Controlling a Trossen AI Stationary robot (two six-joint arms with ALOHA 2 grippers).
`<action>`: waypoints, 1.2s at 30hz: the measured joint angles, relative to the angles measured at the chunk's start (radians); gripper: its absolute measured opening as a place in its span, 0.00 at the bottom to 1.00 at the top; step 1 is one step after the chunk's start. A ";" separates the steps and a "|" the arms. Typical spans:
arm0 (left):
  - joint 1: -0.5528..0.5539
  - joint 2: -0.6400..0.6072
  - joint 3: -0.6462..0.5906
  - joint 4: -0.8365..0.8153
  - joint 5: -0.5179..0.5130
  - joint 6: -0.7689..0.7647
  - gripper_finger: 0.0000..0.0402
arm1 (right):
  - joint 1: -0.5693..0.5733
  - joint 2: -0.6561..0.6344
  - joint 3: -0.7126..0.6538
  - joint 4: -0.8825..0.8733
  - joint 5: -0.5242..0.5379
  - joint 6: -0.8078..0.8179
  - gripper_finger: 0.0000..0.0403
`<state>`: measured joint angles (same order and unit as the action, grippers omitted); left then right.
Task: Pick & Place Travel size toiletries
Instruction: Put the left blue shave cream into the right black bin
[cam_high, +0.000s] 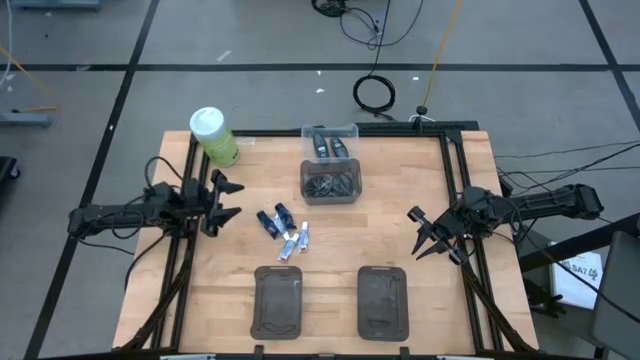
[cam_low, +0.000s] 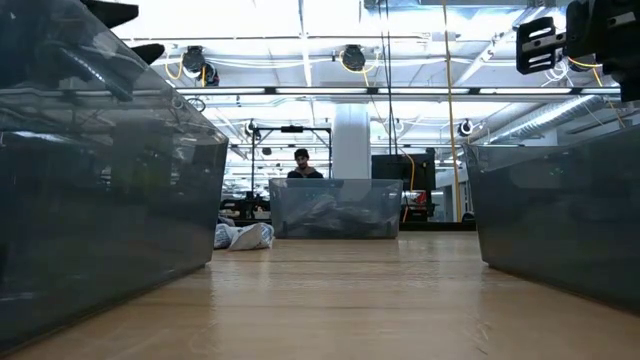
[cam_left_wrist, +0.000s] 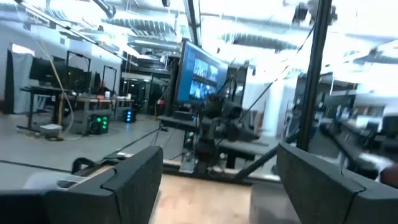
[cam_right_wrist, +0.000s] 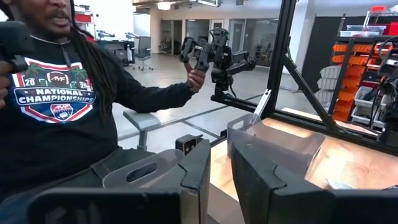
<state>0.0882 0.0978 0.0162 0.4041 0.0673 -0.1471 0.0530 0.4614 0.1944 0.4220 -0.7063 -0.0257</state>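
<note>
The travel size toiletries (cam_high: 285, 230) lie loose on the wooden table's middle: dark blue mini tubes and white-and-pale-blue mini tubes, resting on their sides. The low view shows them as a small pile (cam_low: 245, 236). My left gripper (cam_high: 228, 200) hovers open at the table's left edge, to the left of the pile, with nothing between its fingers (cam_left_wrist: 134, 180). My right gripper (cam_high: 420, 232) hovers at the right edge. Its fingers (cam_right_wrist: 193, 174) stand only a narrow gap apart, with nothing between them.
A clear bin (cam_high: 331, 182) of dark items stands behind the pile, a second clear bin (cam_high: 330, 143) behind that. A green bottle with a white cap (cam_high: 213, 135) stands far left. Two dark grey trays (cam_high: 278, 300) (cam_high: 383, 300) sit near the front edge. A person (cam_right_wrist: 56, 93) sits beyond the table.
</note>
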 joint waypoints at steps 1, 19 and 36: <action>0.000 0.000 0.000 0.006 0.000 -0.019 0.76 | 0.000 0.000 0.000 0.000 0.002 -0.009 0.15; 0.000 0.035 0.000 -0.283 -0.312 -0.285 0.76 | -0.001 0.002 0.000 -0.004 0.266 -0.050 0.15; -0.144 0.730 0.437 -0.733 -0.259 -0.745 0.76 | -0.001 0.082 0.000 0.002 0.424 -0.016 0.15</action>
<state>-0.0556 0.8276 0.4532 -0.3285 -0.1915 -0.8916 0.0525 0.5439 0.1944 0.4237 -0.2818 -0.0416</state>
